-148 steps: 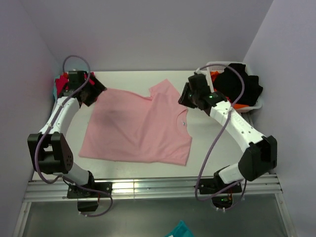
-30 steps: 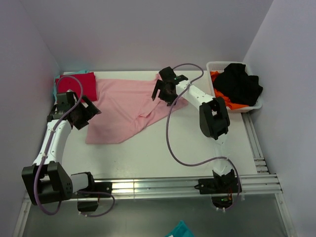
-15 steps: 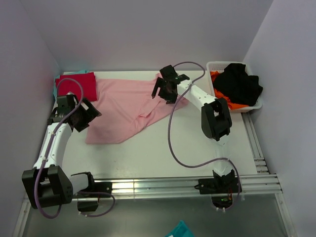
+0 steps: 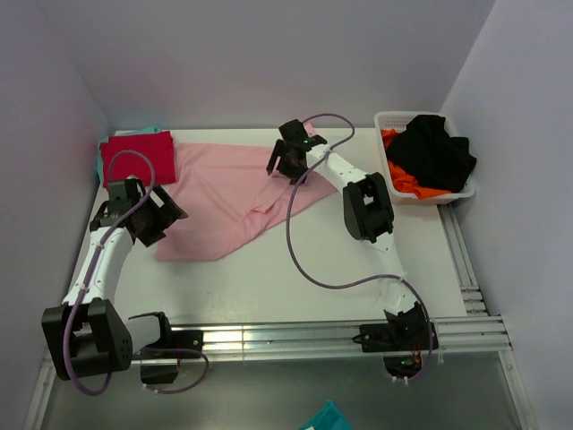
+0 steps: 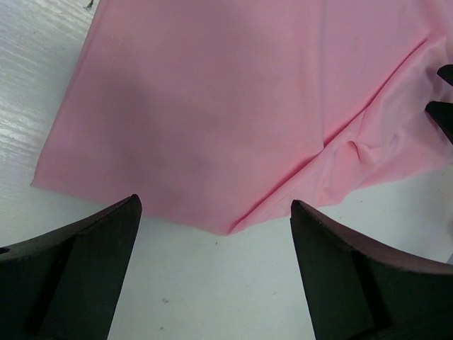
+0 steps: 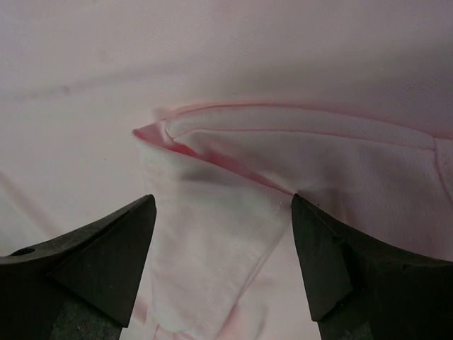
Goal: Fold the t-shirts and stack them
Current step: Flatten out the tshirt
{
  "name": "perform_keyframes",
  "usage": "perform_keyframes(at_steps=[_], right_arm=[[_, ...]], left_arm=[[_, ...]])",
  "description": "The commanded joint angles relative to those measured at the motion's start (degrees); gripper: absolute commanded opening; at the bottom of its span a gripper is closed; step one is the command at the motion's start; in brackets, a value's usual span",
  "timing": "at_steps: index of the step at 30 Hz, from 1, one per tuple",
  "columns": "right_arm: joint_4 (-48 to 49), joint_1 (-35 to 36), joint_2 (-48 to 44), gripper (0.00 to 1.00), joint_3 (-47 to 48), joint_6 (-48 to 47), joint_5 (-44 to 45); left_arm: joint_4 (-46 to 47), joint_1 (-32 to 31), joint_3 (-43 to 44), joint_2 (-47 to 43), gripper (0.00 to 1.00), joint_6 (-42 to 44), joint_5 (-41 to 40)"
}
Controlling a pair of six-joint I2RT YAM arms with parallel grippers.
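Observation:
The light pink t-shirt [image 4: 224, 193] lies rumpled and partly folded over itself across the table's back left. A folded red t-shirt [image 4: 139, 155] sits in the back left corner, with a sliver of teal cloth [image 4: 98, 164] at its left edge. My left gripper [image 4: 166, 215] hovers open over the pink shirt's near left part; its wrist view shows the shirt's near corner [image 5: 226, 228] between the open fingers [image 5: 368, 283]. My right gripper [image 4: 286, 163] stands open over the shirt's back right part, its fingers straddling a raised fold [image 6: 212, 145] of pink cloth without closing on it.
A white basket [image 4: 448, 199] at the back right holds black [image 4: 434, 152] and orange [image 4: 403, 184] clothes. Walls close in the table at left, back and right. A metal rail [image 4: 269, 339] runs along the near edge. A teal scrap [image 4: 324, 417] shows below the table.
The pink shirt, spread flat at first, is now bunched toward the back. Over the last second my right gripper slid left along the shirt and its jaws narrowed a little; my left gripper edged nearer.

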Motion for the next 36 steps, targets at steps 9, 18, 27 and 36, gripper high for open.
perform_keyframes(at_steps=[9, 18, 27, 36], right_arm=[[1.37, -0.46, -3.55, 0.84, -4.55, 0.02, 7.03], [2.51, -0.72, -5.58, 0.82, -8.08, 0.54, 7.39], [2.43, 0.42, -4.43, 0.47, -7.81, 1.86, 6.95], [1.9, 0.42, -4.69, 0.17, -9.4, 0.72, 7.39]], left_arm=[[4.23, 0.47, -0.72, 1.68, 0.93, 1.27, 1.85], [4.49, 0.56, -1.33, 1.77, 0.93, 1.62, 2.03], [4.58, 0.47, -1.6, 1.77, 0.93, 1.8, 1.76], [5.11, 0.47, -1.77, 2.74, 0.93, 2.06, 1.67]])
